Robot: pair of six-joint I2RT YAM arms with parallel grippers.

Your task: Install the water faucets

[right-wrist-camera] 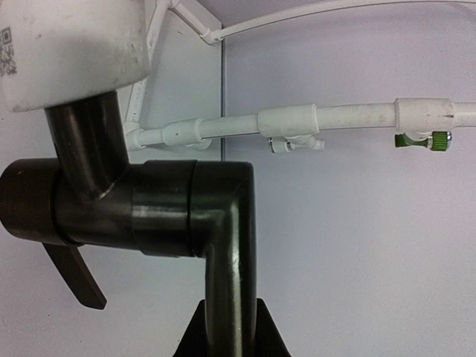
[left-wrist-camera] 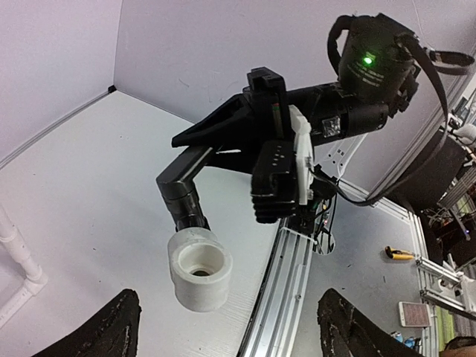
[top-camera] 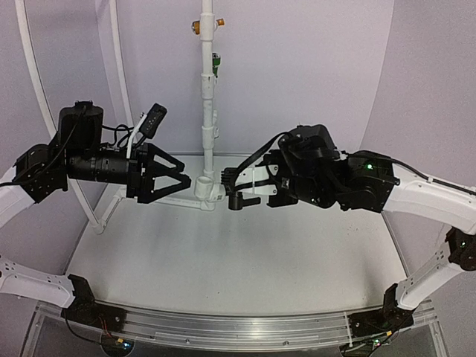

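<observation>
The black metal faucet [right-wrist-camera: 163, 212] has its stem end against a loose white elbow fitting [right-wrist-camera: 71, 52] in front of the tall white pipe [top-camera: 207, 111]. My right gripper [right-wrist-camera: 229, 335] is shut on the faucet's bent spout. In the top view it [top-camera: 236, 190] holds the faucet [top-camera: 242, 201] level, just right of the fitting [top-camera: 204, 190]. My left gripper [top-camera: 184, 178] is open and empty, just left of the fitting. In the left wrist view the fitting's open socket [left-wrist-camera: 199, 269] sits above and between my spread fingers [left-wrist-camera: 111, 331], with the faucet stem [left-wrist-camera: 182, 195] behind it.
An orange valve [top-camera: 196, 27] and a green valve [top-camera: 216, 63] sit high on the pipe; the green one also shows in the right wrist view [right-wrist-camera: 424, 139]. White curved frame tubes [top-camera: 44, 97] stand at back left. An aluminium rail [top-camera: 238, 323] runs along the near edge.
</observation>
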